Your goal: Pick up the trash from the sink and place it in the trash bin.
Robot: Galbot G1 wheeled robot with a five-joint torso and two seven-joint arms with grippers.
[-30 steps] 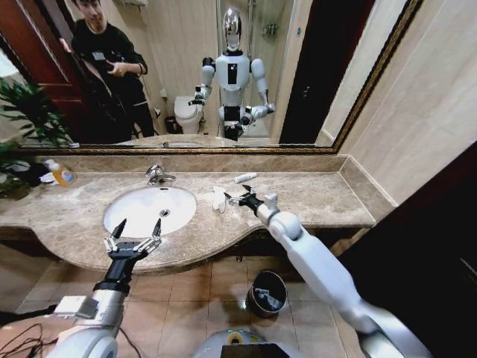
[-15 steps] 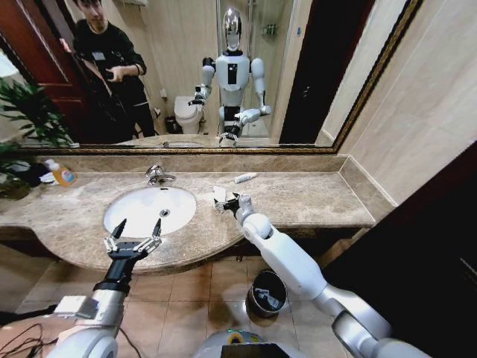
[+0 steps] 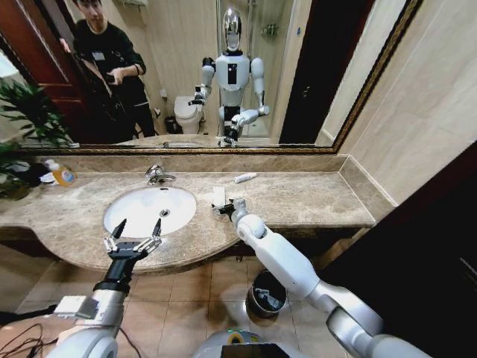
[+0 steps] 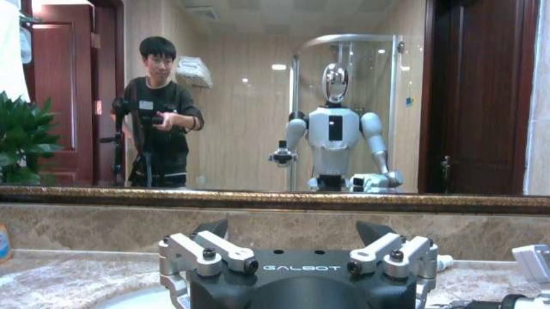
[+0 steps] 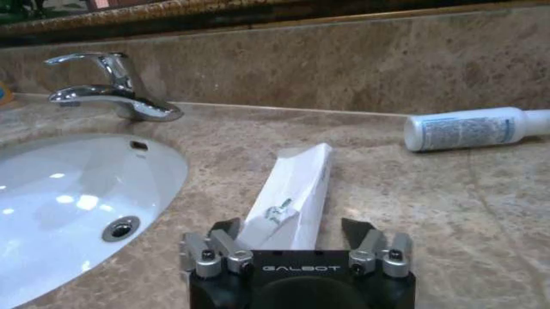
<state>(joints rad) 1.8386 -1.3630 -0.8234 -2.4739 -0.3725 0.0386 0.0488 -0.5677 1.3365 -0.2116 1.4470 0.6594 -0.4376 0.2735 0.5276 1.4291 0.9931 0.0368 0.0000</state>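
On the marble beside the sink (image 3: 149, 210), w/ tap behind: your right gripper (image 5: 297, 233) sits low, jaws spread astride the near end of the folded white tissue (image 5: 295, 193). Tissue lies flat, just off basin rim. Likely v. light, soft, crumples; pinch across the narrow width near the end. White tube (image 5: 468, 129) near backsplash, prob. rolls. Left gripper (image 3: 135, 231) idle at counter front, fingers apart.

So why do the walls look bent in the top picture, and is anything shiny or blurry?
Head view: wide lens curves the mirror frame and the walls. Right wrist view: ceiling light glints on the chrome tap and the sink; the right gripper over the white packet looks soft. Left wrist view: left gripper clearly lit.
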